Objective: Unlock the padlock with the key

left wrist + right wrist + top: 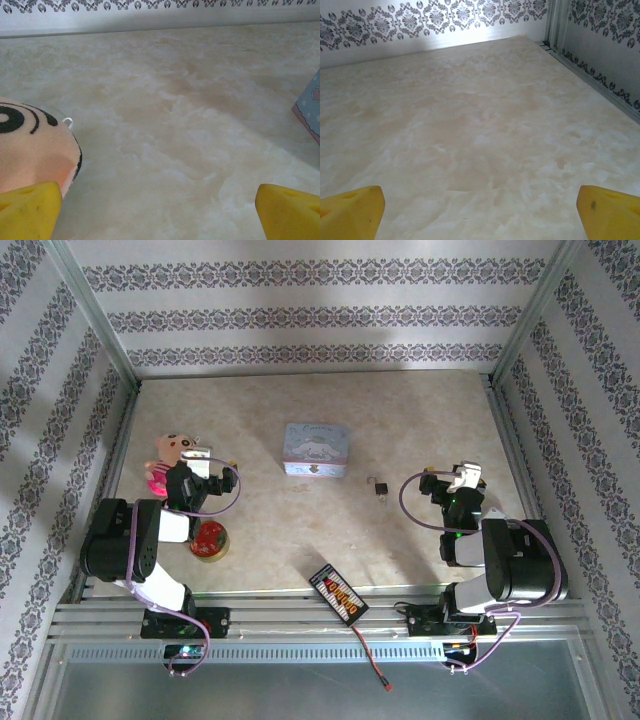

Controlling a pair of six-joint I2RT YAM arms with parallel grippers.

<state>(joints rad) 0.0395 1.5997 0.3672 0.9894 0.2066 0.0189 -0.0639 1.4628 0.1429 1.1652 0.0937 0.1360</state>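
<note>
The left gripper [157, 212] and right gripper [480, 212] stood spread and empty, and the right, I judged, should straddle the padlock [380, 488] squarely.

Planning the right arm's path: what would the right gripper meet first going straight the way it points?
Its way looks free: ahead of the right gripper lies open table up to the patterned back wall, probably the first thing met. The padlock sits off to its left.

Top view: I see bright, even overhead light; back wall [300, 300] slightly washed out, soft shadows by both arms.
Left wrist: plush toy [30, 150] close and blurred; faint shadow band across tabletop [200, 100].
Right wrist: glare strip at wall base [445, 45]; picture soft, hazy.
</note>
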